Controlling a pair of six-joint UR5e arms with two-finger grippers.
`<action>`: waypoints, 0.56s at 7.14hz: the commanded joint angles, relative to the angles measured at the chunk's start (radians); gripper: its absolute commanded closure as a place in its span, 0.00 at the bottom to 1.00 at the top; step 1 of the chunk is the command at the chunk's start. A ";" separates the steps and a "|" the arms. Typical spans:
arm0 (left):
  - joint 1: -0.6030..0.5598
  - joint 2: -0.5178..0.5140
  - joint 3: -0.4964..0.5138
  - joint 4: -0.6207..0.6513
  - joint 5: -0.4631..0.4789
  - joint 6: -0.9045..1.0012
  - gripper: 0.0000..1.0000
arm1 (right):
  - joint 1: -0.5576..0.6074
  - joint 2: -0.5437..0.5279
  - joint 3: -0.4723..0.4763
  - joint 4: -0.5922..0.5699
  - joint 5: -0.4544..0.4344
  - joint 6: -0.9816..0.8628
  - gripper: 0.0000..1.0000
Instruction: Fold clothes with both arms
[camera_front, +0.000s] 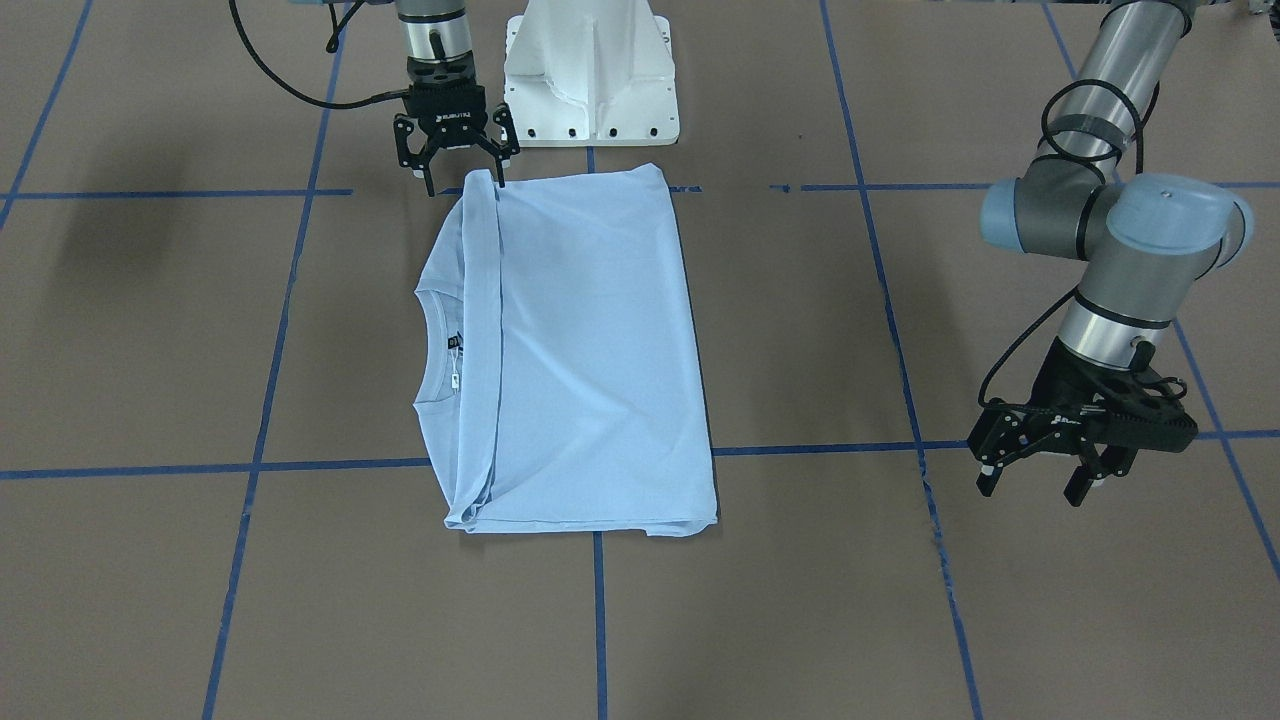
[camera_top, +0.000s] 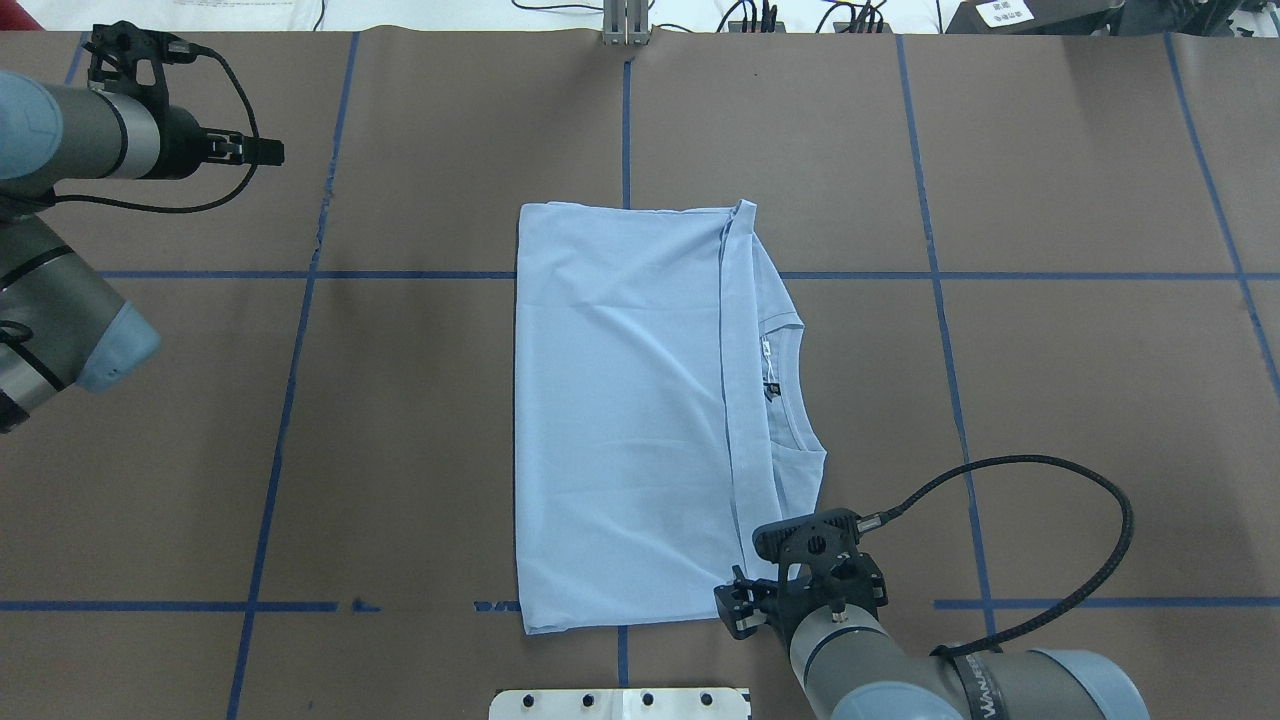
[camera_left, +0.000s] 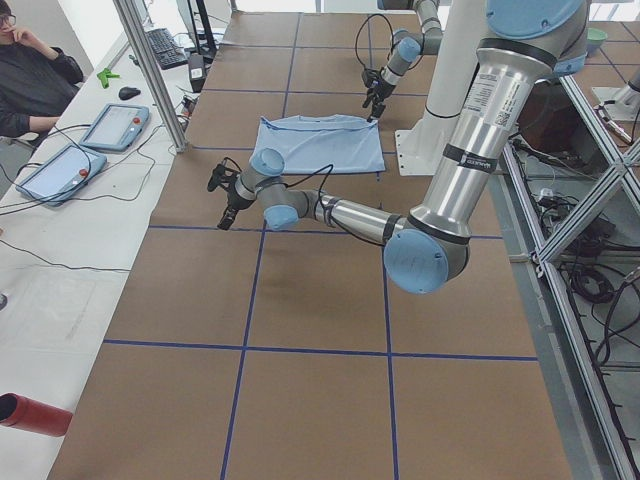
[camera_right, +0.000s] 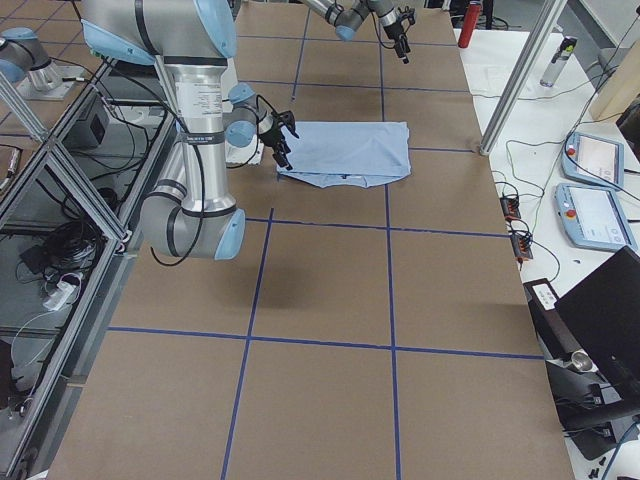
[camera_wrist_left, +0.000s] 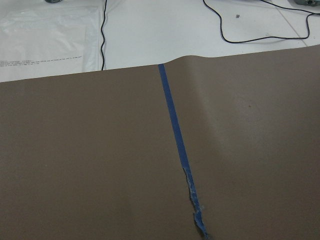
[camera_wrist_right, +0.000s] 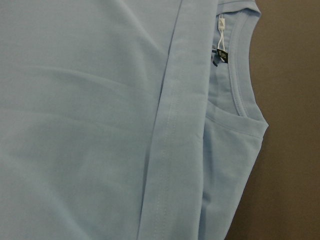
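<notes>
The light blue T-shirt (camera_front: 590, 350) (camera_top: 620, 420) lies flat on the brown table, folded into a tall rectangle. Its ribbed collar (camera_front: 435, 350) and dark neck label (camera_wrist_right: 220, 55) show beside the folded-over hem. My right gripper (camera_front: 465, 185) (camera_top: 800, 595) is open over the shirt's corner nearest the robot base, with one fingertip (camera_front: 498, 180) at the hem and nothing gripped. My left gripper (camera_front: 1035, 488) hangs open above bare table, far off to the side of the shirt. The left wrist view shows table, blue tape and part of the white bench.
The white pedestal base (camera_front: 590, 80) stands just behind the shirt. Blue tape lines (camera_front: 600, 620) grid the brown table. A seated person (camera_left: 30, 70), control tablets (camera_left: 115, 125) and a red cylinder (camera_left: 35, 415) are on the white bench beyond the table's far edge.
</notes>
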 joint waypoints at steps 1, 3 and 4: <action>0.001 0.000 0.001 0.000 0.000 -0.005 0.00 | -0.076 0.002 -0.008 -0.002 -0.098 -0.071 0.37; 0.001 0.000 0.001 0.000 0.000 -0.005 0.00 | -0.078 0.002 -0.014 -0.002 -0.106 -0.183 0.58; 0.002 0.000 0.001 0.000 0.000 -0.004 0.00 | -0.080 0.004 -0.024 0.000 -0.106 -0.209 0.61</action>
